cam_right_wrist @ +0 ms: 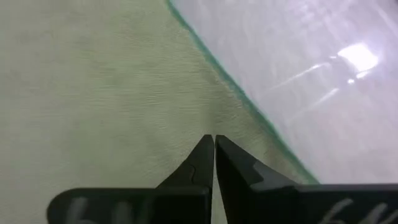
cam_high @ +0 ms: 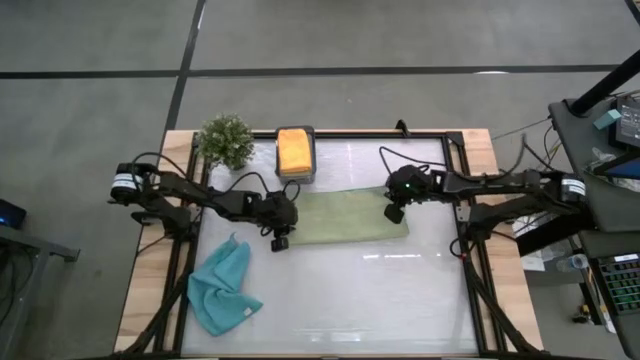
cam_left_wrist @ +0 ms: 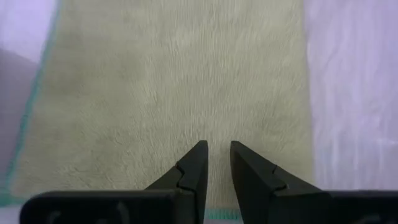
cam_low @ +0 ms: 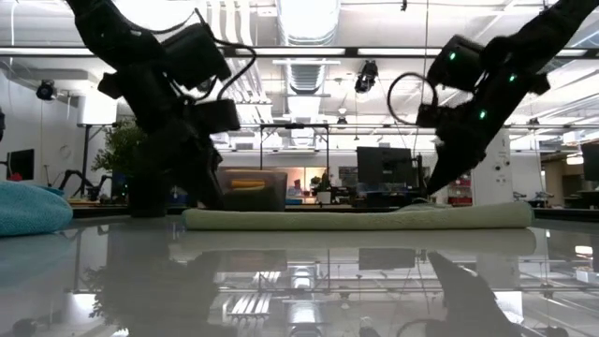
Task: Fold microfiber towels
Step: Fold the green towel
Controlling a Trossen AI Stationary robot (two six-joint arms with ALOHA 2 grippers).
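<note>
Green towel [cam_high: 345,216]: folded flat, mid-worktop [cam_high: 400,290].
Left gripper [cam_high: 280,241]: at towel's left end, fingers [cam_left_wrist: 193,171] slightly apart, gripping nothing visible.
Right gripper [cam_high: 394,213]: at towel's right end, fingers closed, empty.
Blue towel [cam_high: 222,287]: crumpled, front left.

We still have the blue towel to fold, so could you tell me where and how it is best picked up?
Judging from the high view, take the light blue towel by the pointed corner sticking up toward the left gripper, coming straight down from above. The towel lies crumpled on the table, and that corner looks like its clearest free edge; the bunched middle would probably lift as a wad.
</note>
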